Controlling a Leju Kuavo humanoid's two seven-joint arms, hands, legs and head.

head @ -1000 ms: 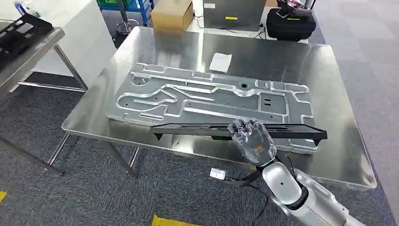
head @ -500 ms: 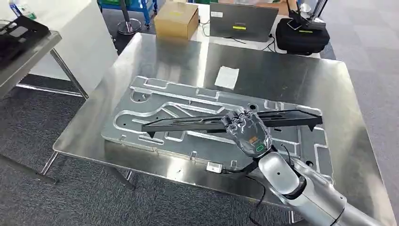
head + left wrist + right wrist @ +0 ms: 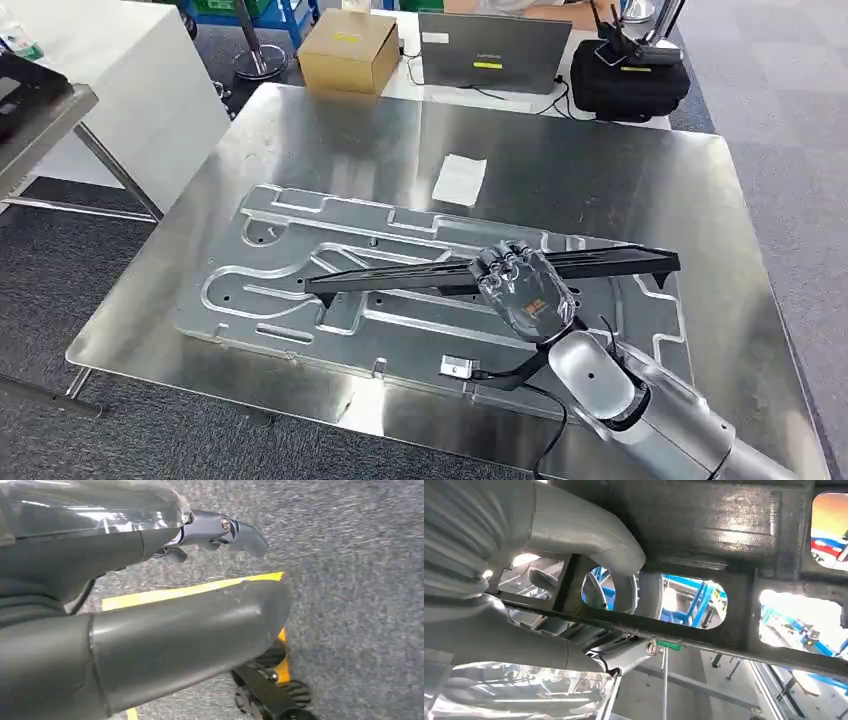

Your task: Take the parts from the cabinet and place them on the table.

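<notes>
1. The floor (image 3: pixel 120 250) is a grey carpet; the left wrist view shows yellow tape lines (image 3: pixel 190 591) on it.
2. The counter (image 3: pixel 600 170) is a shiny steel top on thin metal legs, and it reflects the room lights.
3. A large machined aluminium plate (image 3: pixel 300 300) with grooves and small holes lies flat on the counter and covers much of its near half.
4. A white cabinet (image 3: pixel 120 90) stands beyond the counter's left side.
5. A long black part (image 3: pixel 400 277) is over the plate, almost level, running from left to right.
6. The right hand (image 3: pixel 520 290) grips this black part near its middle, the fingers curled over it.
7. Behind the counter are a cardboard box (image 3: pixel 350 50), a grey laptop (image 3: pixel 495 52) and a black bag (image 3: pixel 630 80).
8. A small white paper (image 3: pixel 460 180) lies on the bare steel beyond the plate.
9. The left hand (image 3: pixel 220 530) hangs over the carpet with its fingers curled in and holds nothing.
</notes>
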